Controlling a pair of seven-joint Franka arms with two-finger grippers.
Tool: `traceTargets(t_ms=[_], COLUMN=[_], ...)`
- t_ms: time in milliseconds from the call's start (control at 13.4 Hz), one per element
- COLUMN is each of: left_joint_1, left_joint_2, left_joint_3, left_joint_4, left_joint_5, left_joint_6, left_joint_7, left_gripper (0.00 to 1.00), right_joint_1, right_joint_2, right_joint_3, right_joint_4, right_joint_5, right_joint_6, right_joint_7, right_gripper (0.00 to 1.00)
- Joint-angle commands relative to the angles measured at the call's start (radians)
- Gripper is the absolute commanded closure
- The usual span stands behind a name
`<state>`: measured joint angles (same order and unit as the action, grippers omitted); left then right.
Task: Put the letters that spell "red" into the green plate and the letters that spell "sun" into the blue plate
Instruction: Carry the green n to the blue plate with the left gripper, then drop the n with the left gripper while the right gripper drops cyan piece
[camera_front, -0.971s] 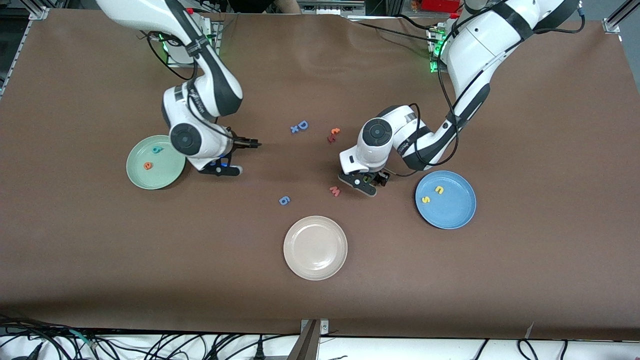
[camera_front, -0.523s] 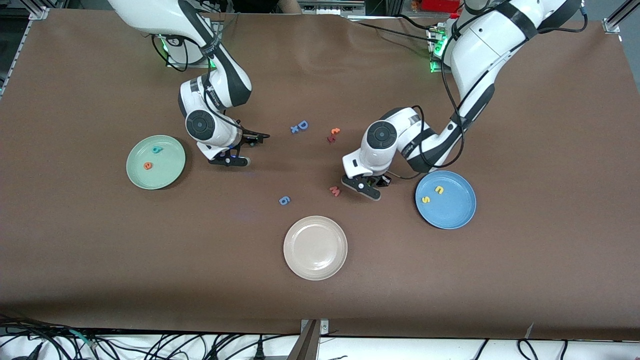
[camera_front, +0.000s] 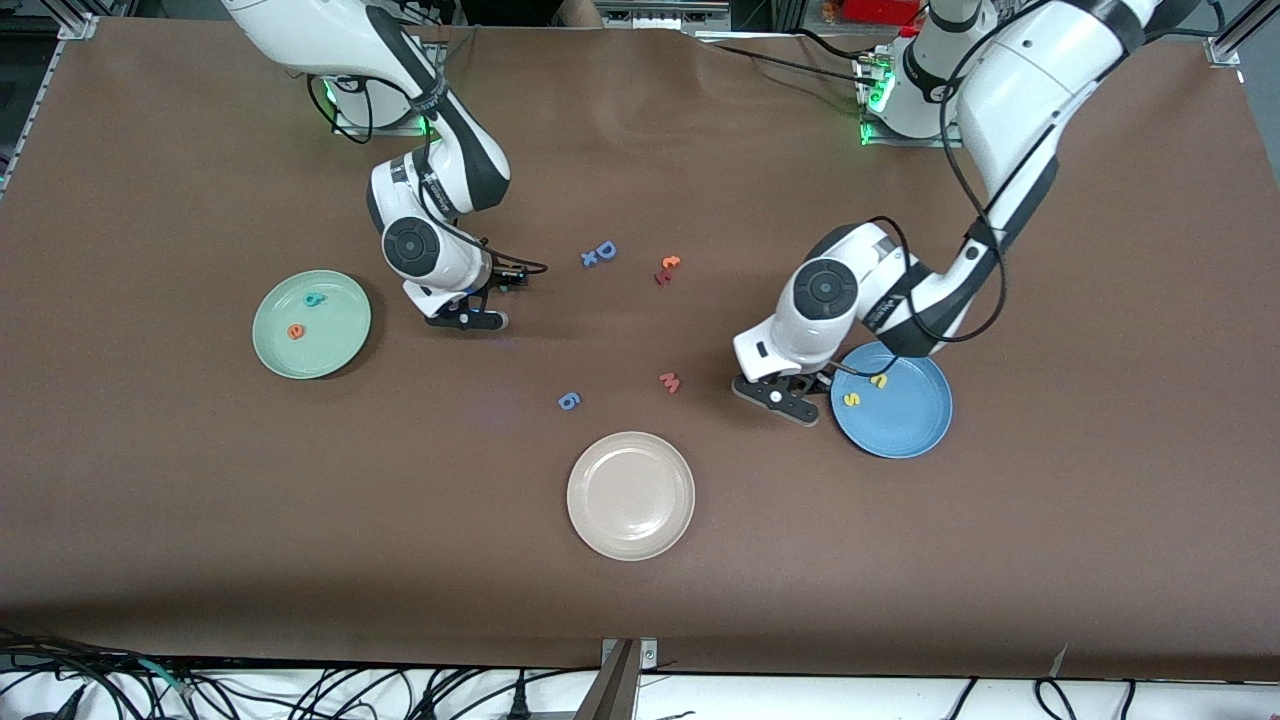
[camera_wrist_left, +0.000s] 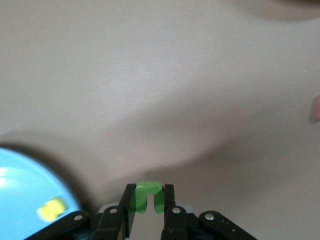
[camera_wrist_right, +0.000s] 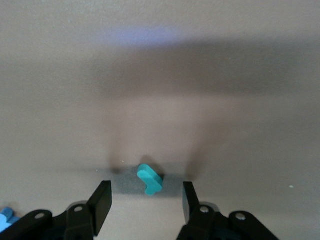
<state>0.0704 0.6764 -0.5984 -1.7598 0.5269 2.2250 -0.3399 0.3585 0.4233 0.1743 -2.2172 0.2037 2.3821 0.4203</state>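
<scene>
My left gripper (camera_wrist_left: 149, 192) is shut on the green "u" (camera_wrist_left: 148, 196), held over the bare table just beside the blue plate (camera_front: 900, 420) on the side toward the right arm's end. A yellow "s" (camera_front: 851, 399) and a yellow "n" (camera_front: 879, 380) lie in that plate. My right gripper (camera_wrist_right: 146, 192) is open and low over the table, its fingers on either side of the teal "r" (camera_wrist_right: 150, 179) without touching it. The green plate (camera_front: 330, 345) holds the teal "d" (camera_front: 316, 298) and the orange "e" (camera_front: 296, 331). In the front view the "r" is hidden under the right hand (camera_front: 468, 308).
A cream plate (camera_front: 630, 495) sits nearest the front camera. A pink "w" (camera_front: 670, 381) and a blue "6" (camera_front: 568, 401) lie mid-table. A blue "D" (camera_front: 604, 250) and a red-and-orange pair (camera_front: 667, 268) lie farther back.
The left gripper shut on the "u" and carried it from beside the "w" to the blue plate's edge. The right arm came down to the "r", its jaws narrowing.
</scene>
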Motion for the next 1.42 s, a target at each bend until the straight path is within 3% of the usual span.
traceTargets(t_ms=[0, 374, 523, 822, 1046, 1121, 1195, 1270, 1345], left_joint_1=[0.038, 0.181, 0.241, 0.27, 0.27, 0.27, 0.27, 0.27, 0.27], left_joint_2=[-0.018, -0.018, -0.006, 0.021, 0.04, 0.046, 0.046, 0.045, 0.042], left_joint_3=[-0.038, -0.038, -0.038, -0.029, 0.005, 0.005, 0.005, 0.005, 0.005], left_joint_4=[0.051, 0.049, 0.04, 0.031, 0.029, 0.031, 0.029, 0.031, 0.029], left_joint_5=[-0.024, -0.022, -0.022, -0.001, 0.059, 0.064, 0.064, 0.064, 0.064], left_joint_6=[-0.123, -0.136, -0.133, -0.119, -0.091, -0.09, -0.09, -0.09, -0.093], left_joint_7=[0.067, 0.376, 0.449, 0.466, 0.464, 0.463, 0.463, 0.46, 0.463], left_gripper=[0.99, 0.99, 0.97, 0.96, 0.89, 0.83, 0.66, 0.01, 0.0], right_joint_1=[-0.006, -0.006, -0.004, -0.006, -0.007, -0.007, -0.007, -0.007, -0.007], right_joint_2=[0.002, 0.002, 0.002, -0.015, -0.078, -0.089, -0.098, -0.101, -0.101], right_joint_3=[0.008, 0.008, 0.008, 0.008, -0.033, -0.054, -0.083, -0.125, -0.168], right_joint_4=[-0.013, -0.012, -0.012, -0.006, 0.042, 0.078, 0.117, 0.158, 0.192], right_joint_5=[0.008, 0.008, 0.008, 0.01, 0.01, 0.01, 0.008, 0.008, 0.003], right_joint_6=[0.022, 0.022, 0.022, 0.011, -0.13, -0.2, -0.272, -0.343, -0.404], right_joint_7=[0.003, 0.002, 0.003, 0.003, -0.003, -0.008, -0.012, -0.023, -0.038], right_gripper=[0.48, 0.8, 0.87, 0.89, 0.89, 0.89, 0.89, 0.89, 0.89])
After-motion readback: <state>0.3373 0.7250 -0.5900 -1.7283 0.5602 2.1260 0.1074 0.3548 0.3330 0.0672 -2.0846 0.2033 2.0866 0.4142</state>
